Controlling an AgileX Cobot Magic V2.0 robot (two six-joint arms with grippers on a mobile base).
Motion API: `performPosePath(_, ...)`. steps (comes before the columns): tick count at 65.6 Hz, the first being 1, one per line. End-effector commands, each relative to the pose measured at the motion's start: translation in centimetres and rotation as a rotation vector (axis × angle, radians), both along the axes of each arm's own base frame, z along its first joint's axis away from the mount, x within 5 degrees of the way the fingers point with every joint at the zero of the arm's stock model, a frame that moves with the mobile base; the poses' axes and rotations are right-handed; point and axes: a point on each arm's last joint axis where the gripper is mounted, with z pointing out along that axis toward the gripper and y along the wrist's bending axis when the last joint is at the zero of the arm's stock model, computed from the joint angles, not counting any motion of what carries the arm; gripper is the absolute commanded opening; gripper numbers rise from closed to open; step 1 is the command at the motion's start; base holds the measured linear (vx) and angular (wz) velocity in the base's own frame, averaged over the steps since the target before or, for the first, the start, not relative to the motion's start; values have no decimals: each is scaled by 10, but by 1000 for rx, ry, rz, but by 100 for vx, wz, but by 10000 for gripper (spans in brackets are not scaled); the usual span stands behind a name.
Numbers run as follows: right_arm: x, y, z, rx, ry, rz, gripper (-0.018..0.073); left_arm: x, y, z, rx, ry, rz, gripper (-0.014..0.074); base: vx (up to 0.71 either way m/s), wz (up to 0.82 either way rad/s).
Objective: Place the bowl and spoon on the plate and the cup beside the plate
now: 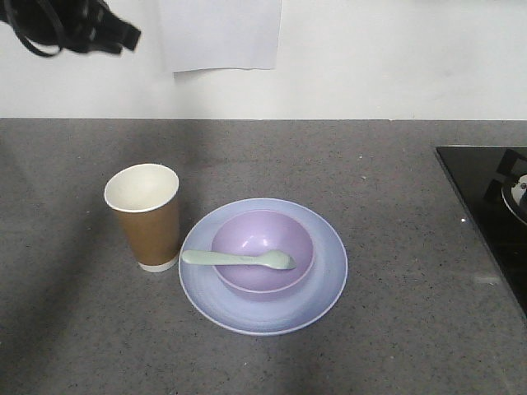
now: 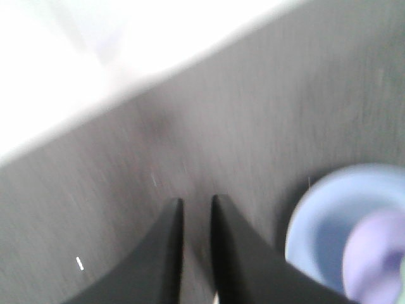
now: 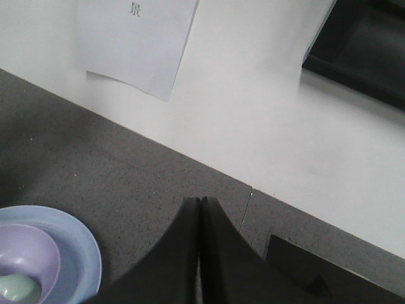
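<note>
Grey speckled desk (image 1: 395, 329) meets a white wall with a paper sheet (image 1: 220, 33) showing a small printed character. Front view: bowl (image 1: 262, 251) sits on plate (image 1: 263, 265), spoon (image 1: 237, 258) across it, handle pointing left toward the upright cup (image 1: 144, 216) just beside the plate. Left wrist view, blurred: left pincer (image 2: 197, 204) slightly parted, empty. Right wrist view: right pincer (image 3: 200, 201) closed, empty.

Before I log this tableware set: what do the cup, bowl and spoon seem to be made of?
Cup: likely paper, matte brown wall, white rim and inside. Bowl: probably plastic, smooth plain lavender with a soft sheen. Spoon: probably plastic, even pale mint, matte.
</note>
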Motion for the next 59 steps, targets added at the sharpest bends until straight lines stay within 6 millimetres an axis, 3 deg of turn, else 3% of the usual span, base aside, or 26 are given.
performPosePath(1, -6, -3, 19, 34, -149, 5, -11, -38, 8, 62, -120, -304, 6, -9, 0, 0)
performPosePath(8, -7, -3, 23, 40, -182, 8, -11, -56, 14, 81, -149, -396, 9, -8, 0, 0)
performPosePath(18, -8, -3, 26, 47, -221, 12, -11, -65, 17, 89, -160, -432, 10, -7, 0, 0)
performPosePath(59, -7, -3, 26, 37, -220, 9, -11, -61, 15, 78, -133, -350, 5, -6, 0, 0)
